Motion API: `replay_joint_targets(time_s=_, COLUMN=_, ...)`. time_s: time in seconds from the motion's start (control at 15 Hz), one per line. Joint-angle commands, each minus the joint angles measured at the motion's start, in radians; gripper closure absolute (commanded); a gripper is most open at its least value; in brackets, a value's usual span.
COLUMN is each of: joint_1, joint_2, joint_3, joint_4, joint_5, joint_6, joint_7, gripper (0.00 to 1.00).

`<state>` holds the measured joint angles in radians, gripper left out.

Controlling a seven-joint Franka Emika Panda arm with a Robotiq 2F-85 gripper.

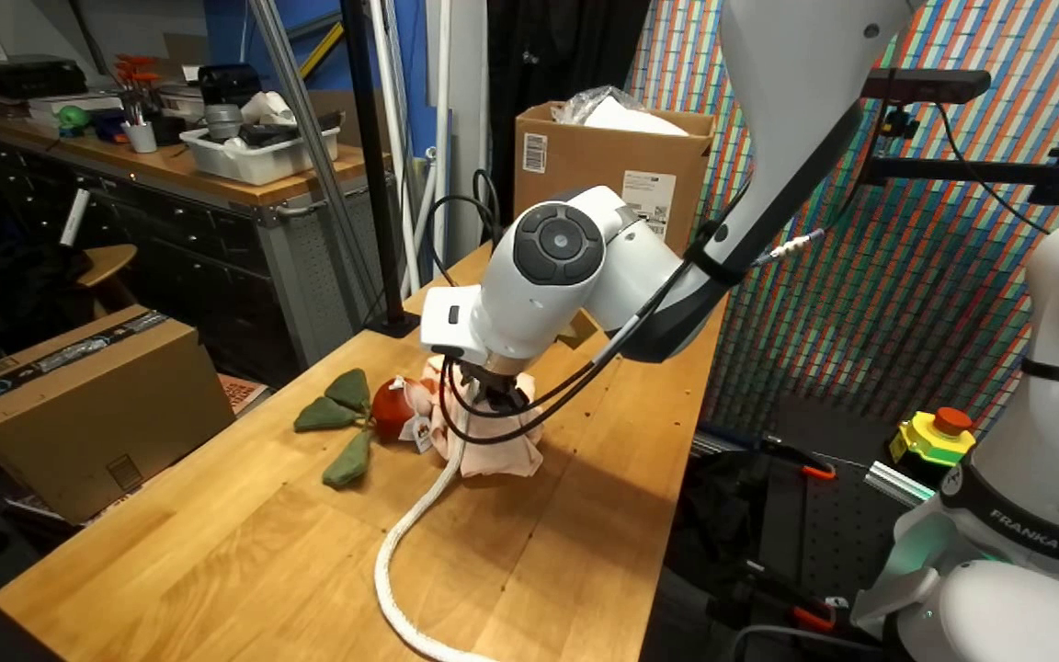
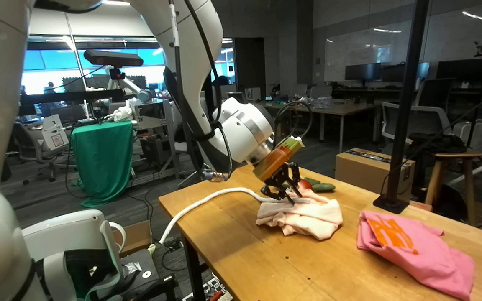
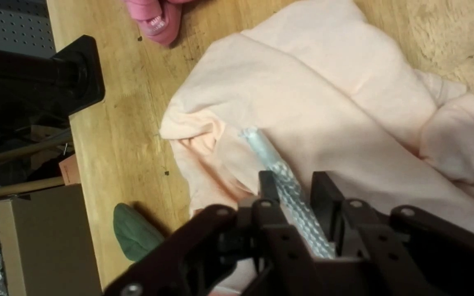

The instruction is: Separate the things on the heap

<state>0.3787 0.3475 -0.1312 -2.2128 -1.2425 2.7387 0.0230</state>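
A peach cloth (image 1: 502, 457) lies crumpled on the table; it also shows in an exterior view (image 2: 308, 221) and the wrist view (image 3: 311, 107). A white braided rope (image 1: 392, 552) has its end (image 3: 288, 185) on the cloth and runs off the table edge (image 2: 207, 198). A red plush with a white tag (image 1: 392, 409) and green leaves (image 1: 327, 416) lies beside the cloth. My gripper (image 3: 295, 183) is low over the cloth, its fingers apart on either side of the rope, with a gap at one side. It also shows in an exterior view (image 2: 293, 200).
A folded pink cloth with orange print (image 2: 416, 255) lies farther along the table. A black pole on a base plate (image 2: 391, 203) stands at the table's edge. A cardboard box (image 1: 575, 184) stands at the table's far end. Cables hang around the wrist.
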Motion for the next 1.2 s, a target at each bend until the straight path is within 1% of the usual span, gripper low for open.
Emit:
replay_joint_targets(time_s=0.0, joint_1=-0.012, joint_2=0.021, joint_3=-0.001, joint_4=0.027, joint_5=0.004, joint_6=0.020, joint_7=-0.031, gripper=0.94)
replay_joint_targets(time_s=0.13, joint_1=-0.016, joint_2=0.027, joint_3=0.001, joint_4=0.030, joint_5=0.012, joint_6=0.020, joint_7=-0.042, gripper=0.97)
replay_joint_targets(time_s=0.27, joint_1=-0.021, joint_2=0.031, joint_3=0.001, joint_4=0.032, joint_5=0.016, joint_6=0.019, joint_7=-0.048, gripper=0.94)
replay_joint_targets(time_s=0.6, joint_1=-0.024, joint_2=0.022, joint_3=0.006, joint_4=0.024, joint_5=0.038, joint_6=0.008, joint_7=-0.066, gripper=0.95)
replay_joint_targets(time_s=0.87, joint_1=-0.018, joint_2=0.000, joint_3=0.019, joint_4=-0.001, joint_5=0.092, joint_6=-0.022, joint_7=-0.076, gripper=0.96)
replay_joint_targets(time_s=1.0, joint_1=-0.008, joint_2=-0.002, joint_3=0.023, joint_4=0.001, joint_5=0.118, joint_6=-0.040, joint_7=-0.051, gripper=0.96)
replay_joint_targets(time_s=1.13, joint_1=0.002, joint_2=-0.004, joint_3=0.024, joint_4=0.007, joint_5=0.121, joint_6=-0.057, joint_7=-0.030, gripper=0.96)
